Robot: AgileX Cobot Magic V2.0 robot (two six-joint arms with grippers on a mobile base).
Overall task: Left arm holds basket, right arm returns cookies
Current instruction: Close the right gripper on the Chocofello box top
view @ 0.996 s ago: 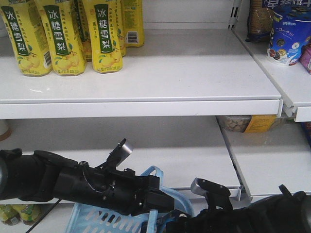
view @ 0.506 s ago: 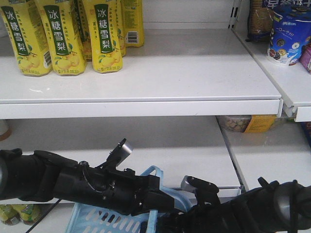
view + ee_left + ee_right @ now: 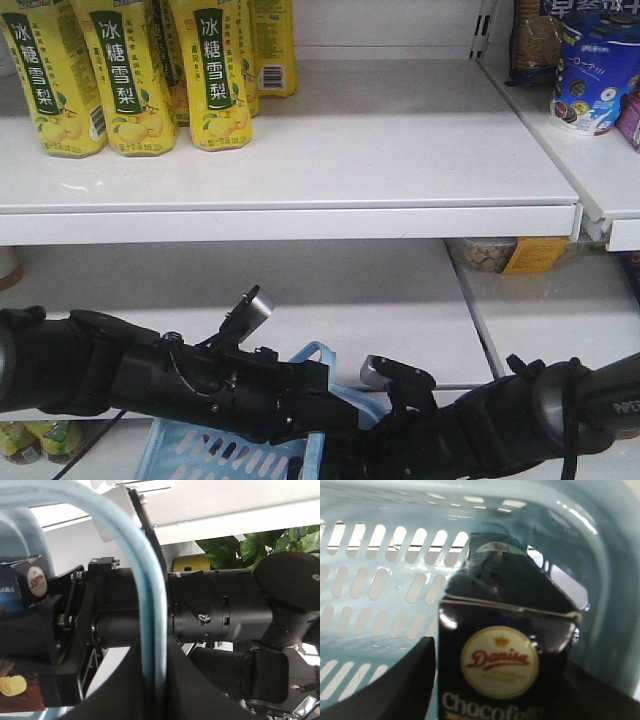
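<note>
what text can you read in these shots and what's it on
"冰糖雪梨": yellow bottles on the upper shelf.
"Danisa": round logo on the cookies box in the basket.
"Chocofe", cut off at the frame edge: same box, below the logo.
Blue tub lettering, bottle barcode digits: too small to read.

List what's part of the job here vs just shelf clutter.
Job: left arm, basket it holds, right arm, cookies in the basket.
Bystanders: yellow bottles, round blue tub, white shelf.

Black left arm (image 3: 120, 375), silver block (image 3: 262, 303)
</note>
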